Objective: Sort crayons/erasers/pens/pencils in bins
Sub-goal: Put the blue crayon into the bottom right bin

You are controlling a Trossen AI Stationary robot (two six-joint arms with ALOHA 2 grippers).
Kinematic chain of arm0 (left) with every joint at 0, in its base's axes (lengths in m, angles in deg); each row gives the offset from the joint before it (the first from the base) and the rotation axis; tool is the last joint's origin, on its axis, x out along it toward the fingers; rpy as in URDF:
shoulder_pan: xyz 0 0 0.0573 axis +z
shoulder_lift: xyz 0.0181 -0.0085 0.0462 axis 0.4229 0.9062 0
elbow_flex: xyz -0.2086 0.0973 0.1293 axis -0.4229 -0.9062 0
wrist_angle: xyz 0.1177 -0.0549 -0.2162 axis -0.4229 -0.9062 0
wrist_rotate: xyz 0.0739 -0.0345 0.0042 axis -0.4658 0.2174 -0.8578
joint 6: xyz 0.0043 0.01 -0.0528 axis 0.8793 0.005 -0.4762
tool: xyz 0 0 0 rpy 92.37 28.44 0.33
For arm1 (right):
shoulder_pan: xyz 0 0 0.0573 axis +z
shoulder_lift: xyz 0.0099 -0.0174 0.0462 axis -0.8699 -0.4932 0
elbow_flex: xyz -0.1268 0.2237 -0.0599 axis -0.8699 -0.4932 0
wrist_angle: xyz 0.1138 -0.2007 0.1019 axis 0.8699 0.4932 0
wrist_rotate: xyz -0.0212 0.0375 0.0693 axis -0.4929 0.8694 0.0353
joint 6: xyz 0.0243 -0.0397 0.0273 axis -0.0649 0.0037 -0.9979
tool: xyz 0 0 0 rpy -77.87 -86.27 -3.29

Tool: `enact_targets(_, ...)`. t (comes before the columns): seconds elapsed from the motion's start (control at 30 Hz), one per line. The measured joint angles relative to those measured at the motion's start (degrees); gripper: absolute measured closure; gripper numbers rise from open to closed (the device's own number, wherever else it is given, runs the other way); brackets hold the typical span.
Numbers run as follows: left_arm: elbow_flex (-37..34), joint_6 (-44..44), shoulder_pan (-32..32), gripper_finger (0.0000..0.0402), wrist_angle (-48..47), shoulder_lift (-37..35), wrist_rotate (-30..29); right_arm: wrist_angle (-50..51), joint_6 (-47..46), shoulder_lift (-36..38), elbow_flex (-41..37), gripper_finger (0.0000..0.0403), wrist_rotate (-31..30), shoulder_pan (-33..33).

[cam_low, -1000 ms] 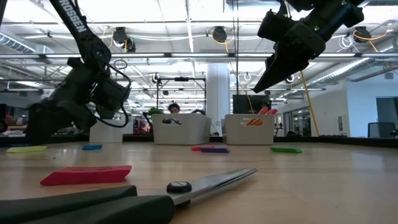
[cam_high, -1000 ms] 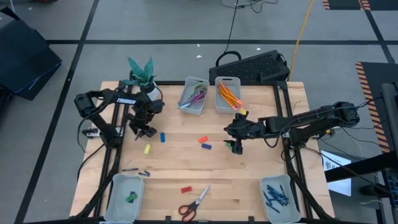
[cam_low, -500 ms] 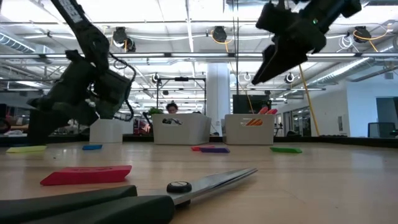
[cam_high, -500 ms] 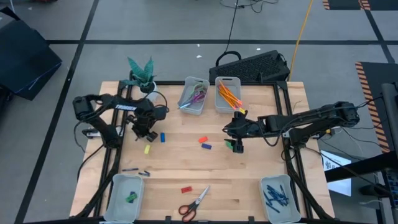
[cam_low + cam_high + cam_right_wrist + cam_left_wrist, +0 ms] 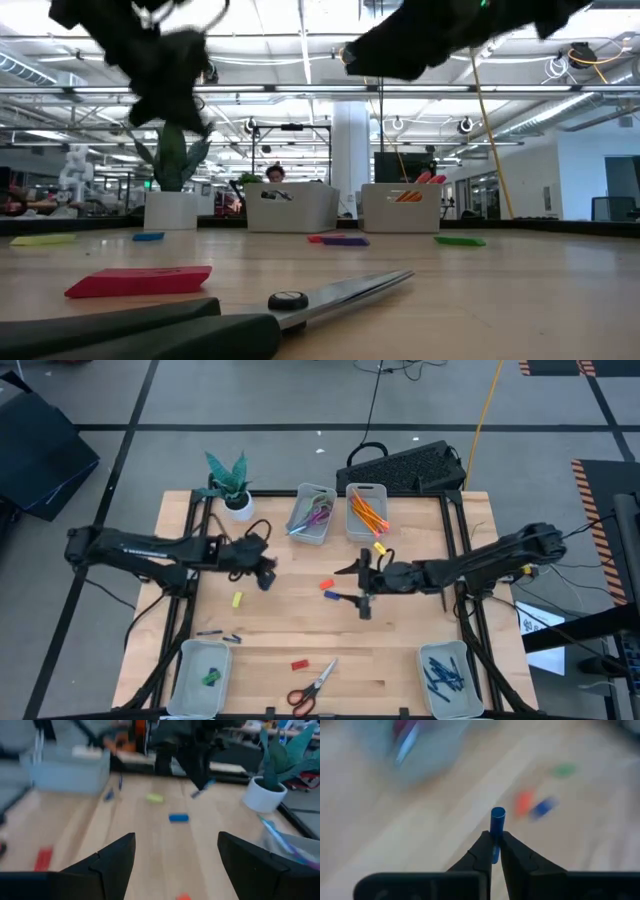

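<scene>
Seen from above, four bins [image 5: 312, 518] are set round a wooden table, with a white plant pot [image 5: 238, 506] at one far corner. Beside the pot, the nearest bin is seen to hold purple-handled scissors, and in the next bin along, the pencils [image 5: 367, 512] are already gathered. In the bin at the corner diagonally opposite the pot, the pens [image 5: 444, 674] are collected; in the fourth bin, well apart from the pot along the pot's own side, one green eraser [image 5: 211, 677] is lodged. The left gripper [image 5: 264, 574] is held over the table near the pot, and the right gripper [image 5: 362, 588] farther from it, about mid-table. Two pens [image 5: 222, 635], a yellow piece [image 5: 237, 599], red and blue erasers [image 5: 328, 590] and another red eraser [image 5: 299, 664] are left loose, so the sorting is judged roughly half done. From table height, a loose pair of scissors [image 5: 340, 290] is shown far in front of the pot, with scattered coloured pieces lying between. In the left wrist view, the fingers are seen pinched shut on a short blue stick [image 5: 497, 818], taken to be a pen, raised clear of the wood. In the right wrist view, the dark fingers are spread wide with nothing between them, and a blue eraser [image 5: 178, 818] is seen on the table, towards the pot.
</scene>
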Motion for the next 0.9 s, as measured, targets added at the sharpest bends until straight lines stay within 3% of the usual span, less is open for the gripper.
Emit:
enact_targets(0.17, 0.02, 14.86, -6.26, 0.0379, 22.98, 2.17, -3.72, -15.77, -4.9, -9.55, -2.01, 0.0126, -0.84, -0.07)
enact_targets(0.23, 0.04, 20.52, -7.73, 0.0382, 31.0, 4.43, -3.72, -20.41, -6.15, -12.84, -0.83, 0.0126, -4.02, -0.04)
enact_targets(0.37, 0.18, 28.24, -9.53, 0.0378, 44.56, 9.53, -2.54, -22.93, -9.43, -14.95, 1.3, 0.0126, -7.35, -0.44)
enact_targets(0.47, 0.12, 31.77, -10.02, 0.0373, 50.07, 12.69, -0.55, -23.21, -8.04, -14.04, 1.46, 0.013, -4.29, -1.07)
enact_targets(0.6, 0.13, 34.37, -9.7, 0.0372, 53.91, 15.95, 0.31, -24.14, -3.47, -12.89, 1.46, 0.0157, 4.72, -1.38)
enact_targets(0.9, 0.07, 37.82, -9.42, 0.0372, 57.43, 18.73, 4.04, -20.52, -3.57, -12.89, 1.46, 0.0264, 4.66, -2.36)
